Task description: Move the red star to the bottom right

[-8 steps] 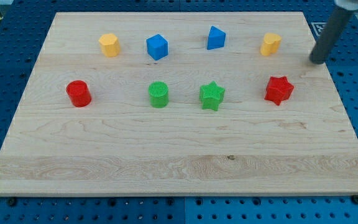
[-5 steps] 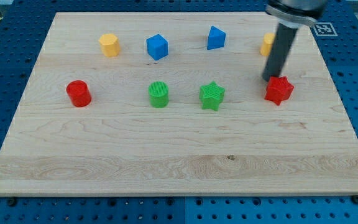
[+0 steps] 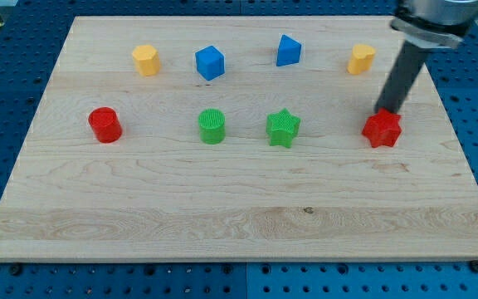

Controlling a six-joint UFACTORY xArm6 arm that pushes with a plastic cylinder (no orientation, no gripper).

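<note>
My tip has no fingers to open or close; it is a bare rod end, touching the upper edge of the red star on the side toward the view's top.

Nearest the view's bottom, the wooden board shows a broad bare stretch of grain. Above it runs a middle row: a red cylinder at the view's left, then a green cylinder, a green star, and the red star at the view's right, well apart from the green star.

Farther up is the top row: a yellow block, a blue cube, a blue block of unclear shape, and a second yellow block just left of the rod.
</note>
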